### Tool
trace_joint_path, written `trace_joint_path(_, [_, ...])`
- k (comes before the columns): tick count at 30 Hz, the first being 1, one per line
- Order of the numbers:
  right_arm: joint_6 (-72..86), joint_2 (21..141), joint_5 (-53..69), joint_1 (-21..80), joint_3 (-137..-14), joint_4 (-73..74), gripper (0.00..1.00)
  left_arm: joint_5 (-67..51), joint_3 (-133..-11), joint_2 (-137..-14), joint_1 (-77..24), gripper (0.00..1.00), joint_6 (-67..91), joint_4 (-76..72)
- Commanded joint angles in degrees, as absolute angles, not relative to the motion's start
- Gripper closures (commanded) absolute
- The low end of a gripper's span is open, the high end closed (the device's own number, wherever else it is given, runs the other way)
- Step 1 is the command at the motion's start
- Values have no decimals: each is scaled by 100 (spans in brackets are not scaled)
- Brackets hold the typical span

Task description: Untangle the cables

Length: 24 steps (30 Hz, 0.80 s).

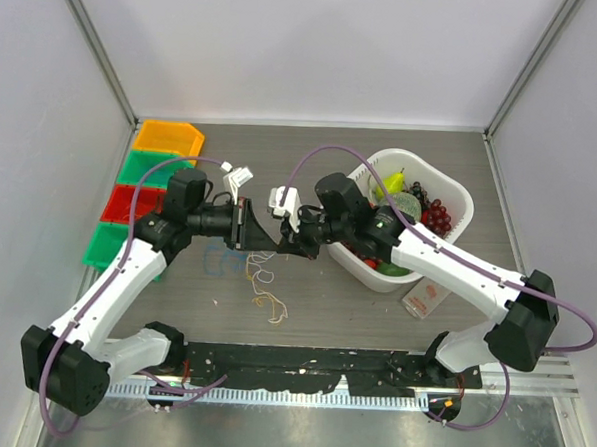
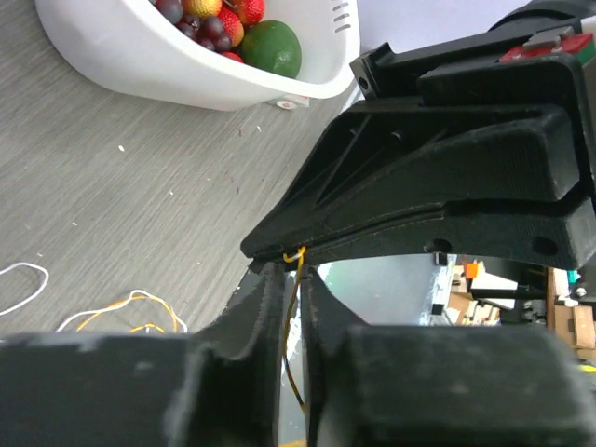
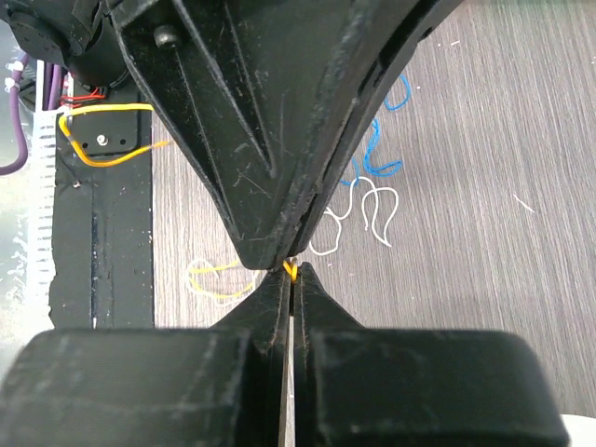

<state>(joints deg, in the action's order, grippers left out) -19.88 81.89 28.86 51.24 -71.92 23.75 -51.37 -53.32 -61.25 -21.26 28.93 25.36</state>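
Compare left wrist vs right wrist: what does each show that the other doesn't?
Left wrist only: the white basket holding fruit, including grapes and a green fruit.

Right wrist only: the blue wire lying loose, and the black base plate.

Both: the left gripper and right gripper meeting tip to tip, each shut on the orange strand. Both also show slack orange loops and white wire beyond them.
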Motion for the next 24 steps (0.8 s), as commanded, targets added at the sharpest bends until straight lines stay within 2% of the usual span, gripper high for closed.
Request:
trace_joint_path(1, [-1688, 7805, 2883, 5063, -7260, 1758, 99, -5344, -5458, -5959, -2162, 94, 2576, 2672])
trace_joint_path(2, [-1513, 7744, 2848, 5071, -7199, 1601, 96, -5309, -5458, -5898, -2162, 100, 2540, 2672])
trace_joint_path(3, [-1346, 7726, 2665, 5071, -7155, 1487, 90, -5222, -5449, -5828, -2171, 100, 2540, 2654])
trace_joint_path(4, [-1049, 7647, 2541, 5063, -7059, 1294, 73, -5169, -5458, -5784, -2162, 100, 2531, 2628])
trace_joint_path(5, [-689, 7577, 2244, 5054, -6901, 1179, 66, -5142, -5449, -5731, -2162, 100, 2566, 2584])
trace_joint_path(6, [-451, 7402, 1745, 5054, -6769, 925, 54, -5133, -5441, -5687, -2162, 100, 2645, 2523])
trace_joint_path(9, [795, 6927, 1249, 4888, -6181, 449, 39, -5133, -5441, -5634, -2162, 100, 2733, 2452])
trace_joint_path(10, [1009, 6769, 1152, 4861, -6144, 413, 37, -5115, -5440, -5599, -2162, 100, 2733, 2426])
trace_joint_path(13, [2113, 6566, 1047, 4641, -6135, 466, 39, -5080, -5388, -5502, -2162, 100, 2681, 2347])
trace_joint_path(15, [2721, 6600, 1352, 4579, -6205, 431, 48, -5045, -5335, -5414, -2162, 100, 2689, 2268])
trace_joint_path(17, [3231, 6670, 1643, 4562, -6249, 422, 51, -5018, -5300, -5353, -2162, 100, 2689, 2198])
trace_joint_path(20, [3384, 6750, 2475, 4562, -6126, -182, 55, -5185, -5256, -5326, -2162, 100, 2812, 2013])
trace_joint_path(22, [2877, 6776, 3116, 4562, -5960, -526, 64, -5439, -5291, -5422, -2162, 100, 2917, 1978])
trace_joint_path(24, [2394, 6733, 3427, 4562, -5828, -756, 65, -5711, -5326, -5572, -2162, 100, 3040, 1951])
